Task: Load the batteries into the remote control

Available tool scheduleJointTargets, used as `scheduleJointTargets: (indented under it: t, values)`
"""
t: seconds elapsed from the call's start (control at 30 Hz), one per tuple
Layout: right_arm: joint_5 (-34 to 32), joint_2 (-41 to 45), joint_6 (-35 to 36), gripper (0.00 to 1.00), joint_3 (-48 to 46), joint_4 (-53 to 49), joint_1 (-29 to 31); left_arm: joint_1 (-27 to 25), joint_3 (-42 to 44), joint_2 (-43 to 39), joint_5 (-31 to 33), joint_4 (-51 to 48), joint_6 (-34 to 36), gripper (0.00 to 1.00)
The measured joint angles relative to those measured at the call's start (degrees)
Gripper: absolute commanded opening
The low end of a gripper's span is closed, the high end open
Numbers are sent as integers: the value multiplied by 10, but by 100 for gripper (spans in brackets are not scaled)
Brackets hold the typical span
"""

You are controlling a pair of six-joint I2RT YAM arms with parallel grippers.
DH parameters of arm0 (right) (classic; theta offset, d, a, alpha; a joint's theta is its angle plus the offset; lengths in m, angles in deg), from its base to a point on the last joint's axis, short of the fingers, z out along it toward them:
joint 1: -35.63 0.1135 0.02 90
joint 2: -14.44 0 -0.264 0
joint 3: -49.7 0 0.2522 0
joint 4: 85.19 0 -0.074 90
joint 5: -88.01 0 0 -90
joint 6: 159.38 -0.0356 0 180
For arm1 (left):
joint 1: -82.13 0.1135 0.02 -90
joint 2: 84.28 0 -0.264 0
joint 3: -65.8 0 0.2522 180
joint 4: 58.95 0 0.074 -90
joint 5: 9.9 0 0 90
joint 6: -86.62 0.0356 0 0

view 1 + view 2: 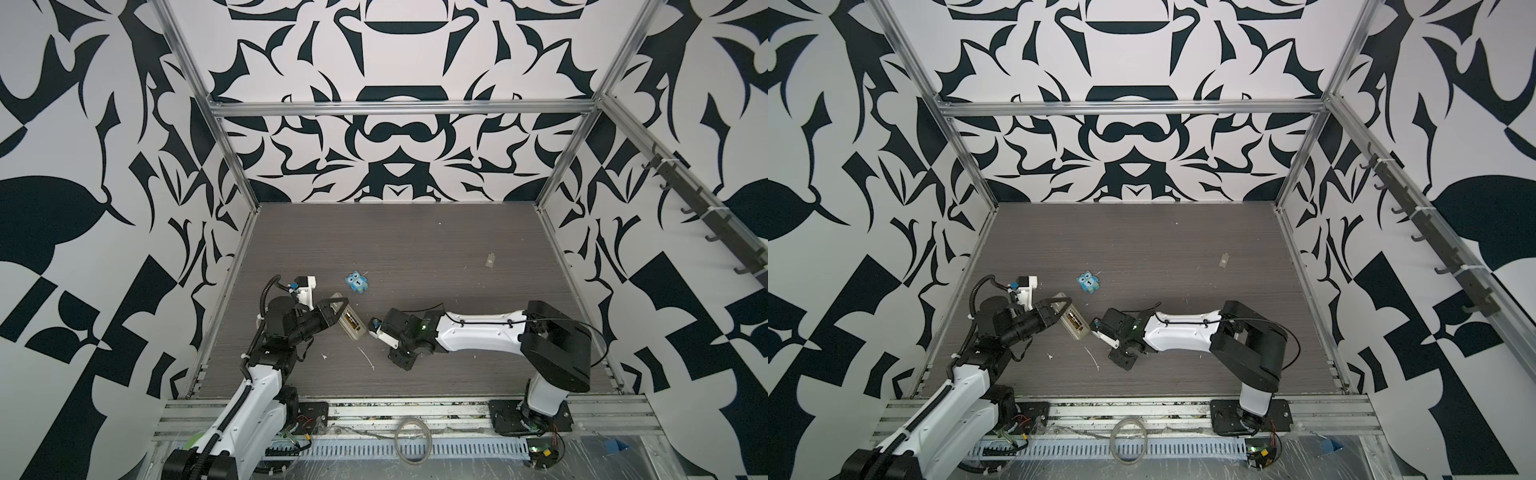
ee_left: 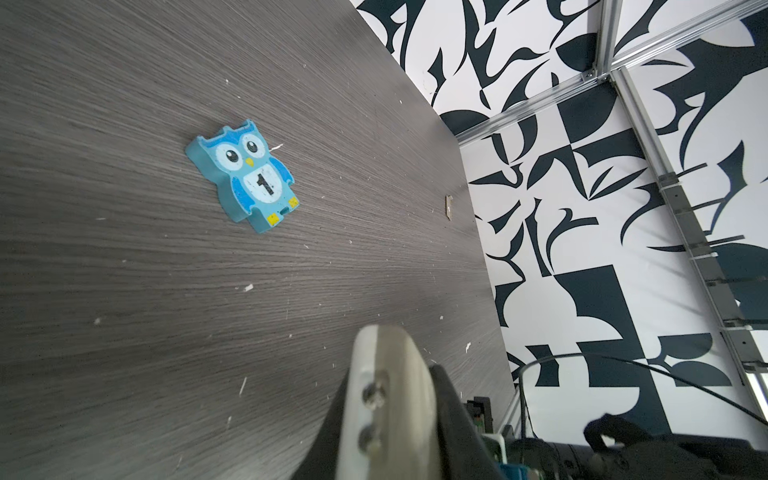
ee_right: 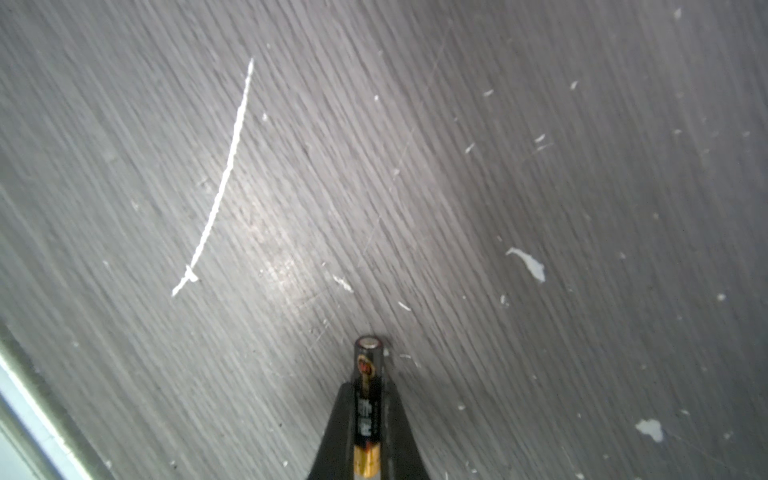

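- Your left jaws are clamped tight on one end of the remote control [image 1: 353, 326], a slim, pale plastic slab. Its back faces up, and its far end sits just beside your right wrist.
- The battery bay is open, with what looks like a dark cell [image 1: 350, 321] with a gold bit inside. It's too small to swear to.
- Your right jaws are pinched shut on a battery [image 3: 366, 409], a glossy black cylinder with a copper band. Its flat metal end points at the grey woodgrain surface [image 1: 415, 249].
- The chunky blue owl block [image 2: 249, 174] lies flat farther back.
- The little grey cover plate [image 1: 490, 261] is well apart from everything.
- A twisted white string [image 3: 220, 187] lies near the right jaws.
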Motion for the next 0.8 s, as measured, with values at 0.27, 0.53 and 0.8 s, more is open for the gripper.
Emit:
scheduleJointTargets:
  t: [0.27, 0.53, 0.8]
  values:
    - [-2, -4, 0, 25, 3, -2, 0, 0, 0, -3, 0, 0, 0, 0]
    - [-2, -2, -4, 31, 2, -5, 0, 0, 0, -3, 0, 5, 0, 0]
    - [1, 5, -11, 31, -7, -7, 0, 0, 0, -3, 0, 9, 0, 0]
